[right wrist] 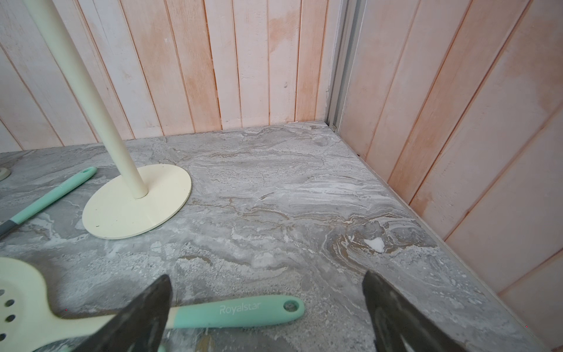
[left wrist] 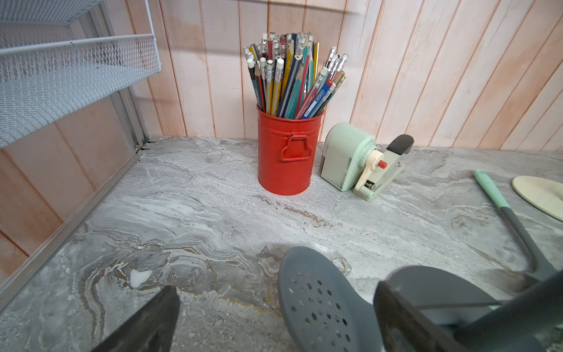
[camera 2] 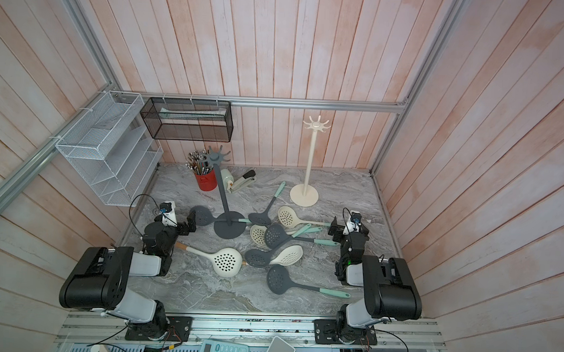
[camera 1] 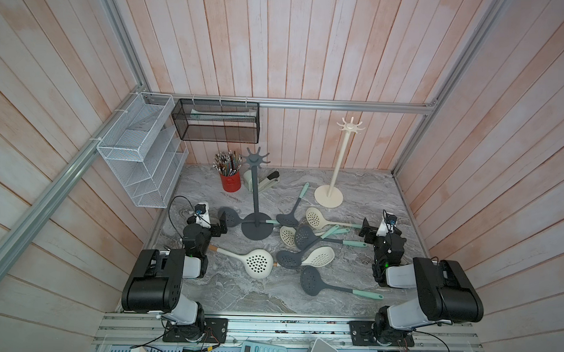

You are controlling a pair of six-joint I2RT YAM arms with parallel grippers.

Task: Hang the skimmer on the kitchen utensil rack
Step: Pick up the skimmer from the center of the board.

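Several skimmers, grey and cream, lie scattered on the marble table (camera 1: pixel 236 289) between a dark grey rack (camera 1: pixel 257 195) and a cream rack (camera 1: pixel 338 163); both racks' hooks are bare. My left gripper (camera 1: pixel 221 225) (left wrist: pixel 275 289) is open, low over the table, with a grey skimmer's perforated head (camera 1: pixel 230 216) (left wrist: pixel 320 304) below and ahead of its jaws, untouched. My right gripper (camera 1: pixel 366 231) (right wrist: pixel 266 278) is open just above the mint handle end of a cream skimmer (camera 1: pixel 316 217) (right wrist: pixel 237 311), holding nothing.
The grey rack's base (left wrist: pixel 432 283) sits right beside the left gripper. A red pencil tin (camera 1: pixel 230 181), a sharpener (left wrist: pixel 347 155) and a stapler (camera 1: pixel 269 179) stand at the back. A white wire shelf (camera 1: pixel 141 157) and a black mesh basket (camera 1: pixel 216 120) hang on the walls.
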